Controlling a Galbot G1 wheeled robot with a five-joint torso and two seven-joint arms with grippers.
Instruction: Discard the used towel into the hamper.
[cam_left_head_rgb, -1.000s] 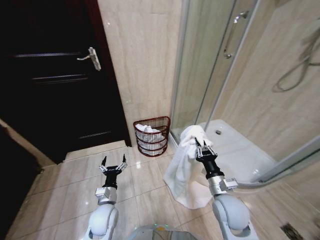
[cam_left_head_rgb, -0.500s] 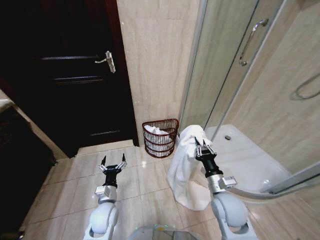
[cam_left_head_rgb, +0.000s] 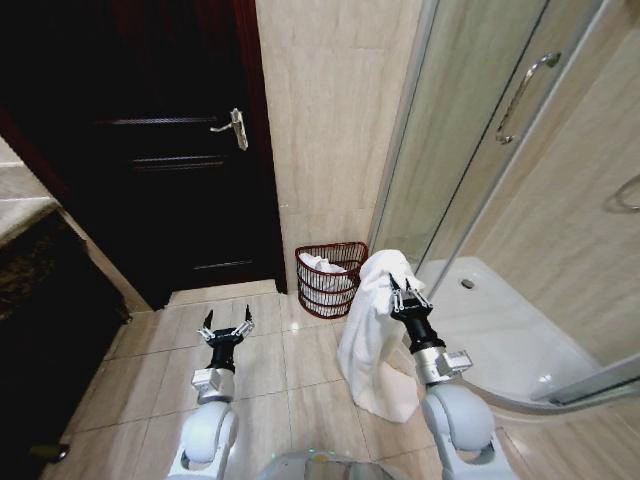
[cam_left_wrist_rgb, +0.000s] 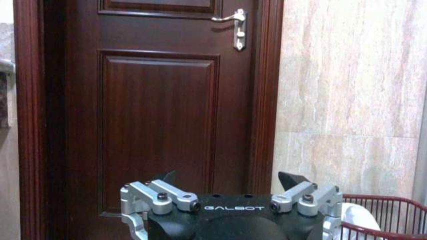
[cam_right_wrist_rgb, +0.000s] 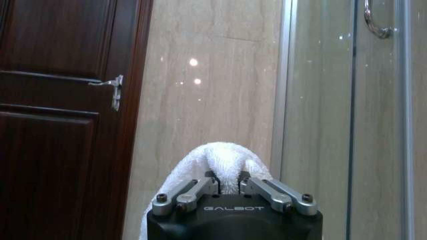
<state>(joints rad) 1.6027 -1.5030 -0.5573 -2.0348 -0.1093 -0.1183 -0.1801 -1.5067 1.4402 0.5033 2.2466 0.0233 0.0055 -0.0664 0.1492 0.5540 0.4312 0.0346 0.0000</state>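
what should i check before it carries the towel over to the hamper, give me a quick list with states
1. Right gripper shut on the towel: ok.
2. Towel clear of the floor: cannot tell, its lower end hangs close to the tiles.
3. Hamper upright by the wall: ok.
4. Room in the hamper: cannot tell, white cloth already lies inside.
5. Left gripper open, off to the side: ok.
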